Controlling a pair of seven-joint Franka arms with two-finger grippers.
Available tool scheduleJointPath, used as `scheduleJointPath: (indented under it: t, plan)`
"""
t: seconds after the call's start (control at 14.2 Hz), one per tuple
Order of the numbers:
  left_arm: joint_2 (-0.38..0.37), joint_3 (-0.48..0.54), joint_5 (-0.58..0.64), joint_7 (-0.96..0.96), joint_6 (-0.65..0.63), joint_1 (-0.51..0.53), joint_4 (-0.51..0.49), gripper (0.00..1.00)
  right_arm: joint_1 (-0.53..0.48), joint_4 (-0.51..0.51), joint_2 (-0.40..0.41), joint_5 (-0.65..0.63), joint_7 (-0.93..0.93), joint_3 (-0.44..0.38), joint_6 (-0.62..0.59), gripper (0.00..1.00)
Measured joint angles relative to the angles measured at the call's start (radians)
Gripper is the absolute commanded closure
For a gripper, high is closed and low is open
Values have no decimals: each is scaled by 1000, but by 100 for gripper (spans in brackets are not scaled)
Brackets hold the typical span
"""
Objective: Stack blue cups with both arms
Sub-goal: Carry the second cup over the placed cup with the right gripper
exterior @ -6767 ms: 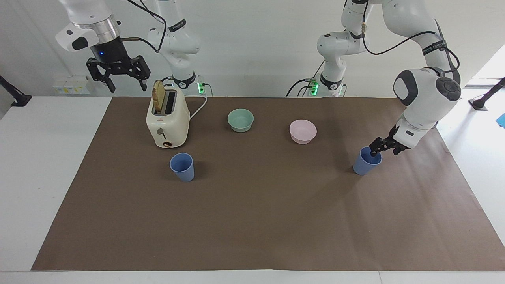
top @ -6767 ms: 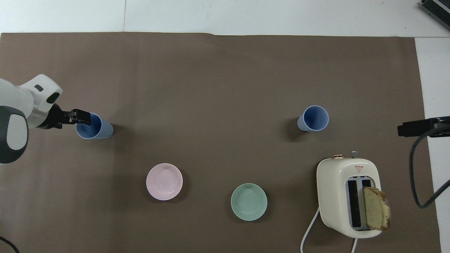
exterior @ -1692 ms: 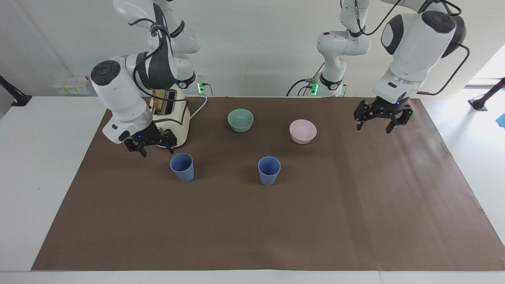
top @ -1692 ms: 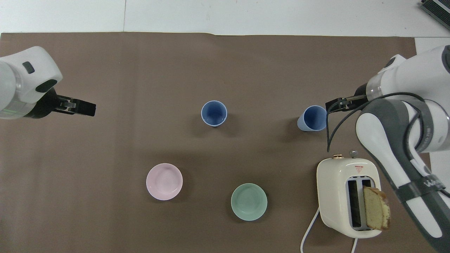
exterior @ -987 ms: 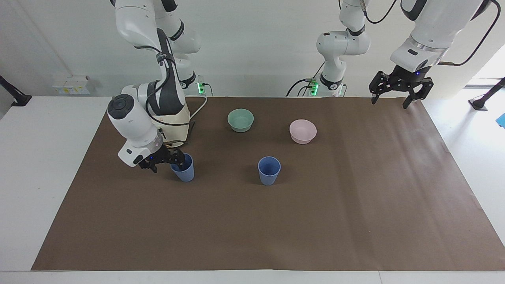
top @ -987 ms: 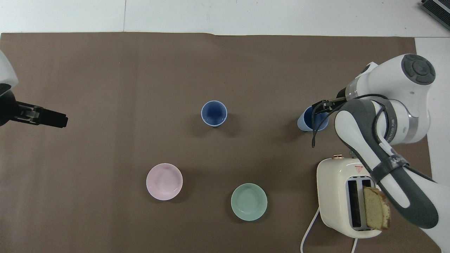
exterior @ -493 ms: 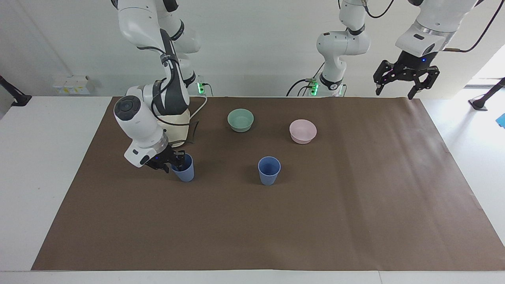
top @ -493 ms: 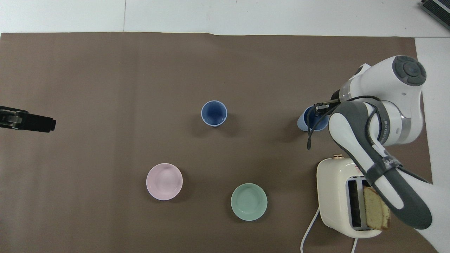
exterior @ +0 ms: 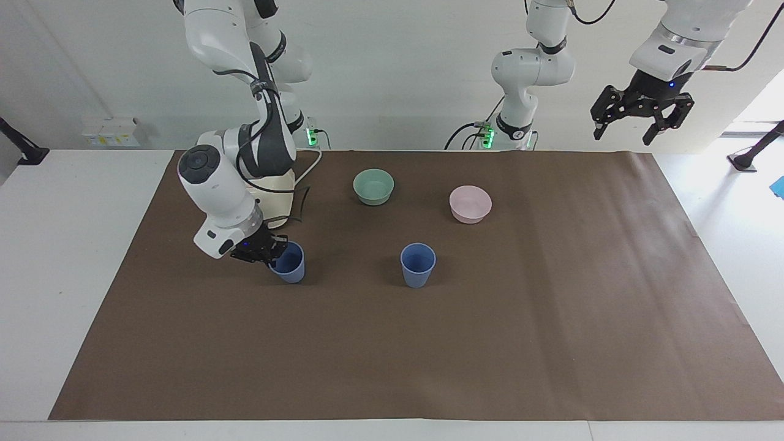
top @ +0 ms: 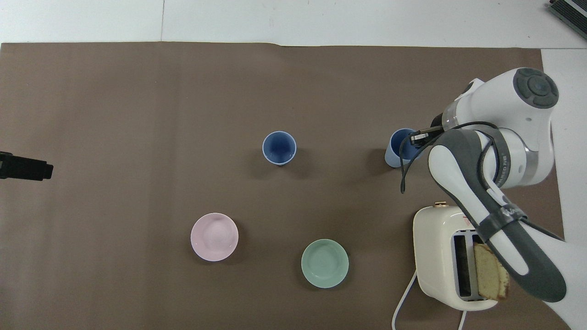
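Note:
One blue cup [exterior: 418,265] stands upright at the middle of the brown mat; it also shows in the overhead view [top: 279,147]. The second blue cup [exterior: 290,264] is toward the right arm's end and leans a little; it also shows in the overhead view [top: 397,147]. My right gripper [exterior: 267,251] is shut on its rim, one finger inside the cup, as the overhead view [top: 419,137] also shows. My left gripper [exterior: 631,125] is open and empty, raised high over the left arm's end of the table. Its tip shows in the overhead view [top: 27,167].
A cream toaster [top: 451,256] with a bread slice [top: 490,272] stands nearer to the robots than the held cup, partly covered by the right arm. A mint-green bowl [exterior: 373,185] and a pale pink bowl [exterior: 470,203] sit nearer to the robots than the middle cup.
The left gripper set one cup down mid-mat, then rose and drew back. The right gripper came down, closed on the other cup's rim, and that cup has now shifted and tilted slightly.

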Motion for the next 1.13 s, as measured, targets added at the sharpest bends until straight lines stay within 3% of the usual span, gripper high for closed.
scheduleJointPath:
  t: [0.28,0.56,1.13]
  plan:
    - [0,-1,0,0,-1,0,-1,0,32,146,-20,1,133,15,-148,100]
    - [0,-1,0,0,-1,0,-1,0,141,251,-25,0,314,21,-224,100]
    - [0,-1,0,0,-1,0,-1,0,332,349,-5,-23,534,22,-220,100]
